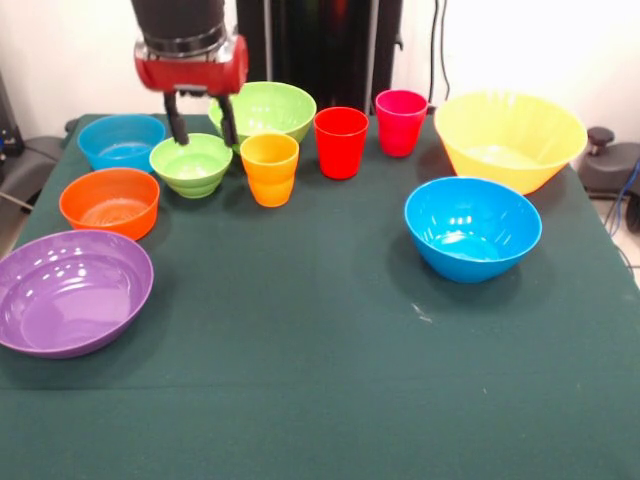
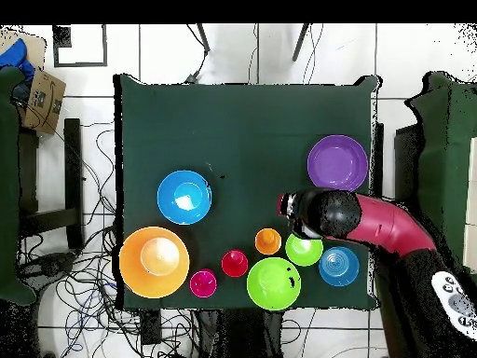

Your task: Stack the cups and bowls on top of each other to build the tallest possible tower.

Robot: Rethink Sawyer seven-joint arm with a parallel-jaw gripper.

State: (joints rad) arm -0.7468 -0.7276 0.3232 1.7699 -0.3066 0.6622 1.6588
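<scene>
My gripper (image 1: 204,135) is open and empty. It hangs well above the table, on the near side of the small green bowl (image 1: 191,164), with its fingers (image 1: 176,122) pointing down. The yellow-orange cup (image 1: 270,168) stands right of that bowl, then the red cup (image 1: 340,142) and the pink cup (image 1: 401,122). The large green bowl (image 1: 265,108) sits behind the gripper. The small blue bowl (image 1: 122,141), orange bowl (image 1: 110,202) and purple bowl (image 1: 72,290) lie to the left. The large blue bowl (image 1: 472,227) and yellow bowl (image 1: 510,137) lie to the right. Every piece stands alone.
In the overhead view the arm (image 2: 373,224) reaches in from the right and hides the orange bowl. The small green bowl (image 2: 305,250) shows beside its head. The table (image 1: 300,400) is covered in dark green cloth.
</scene>
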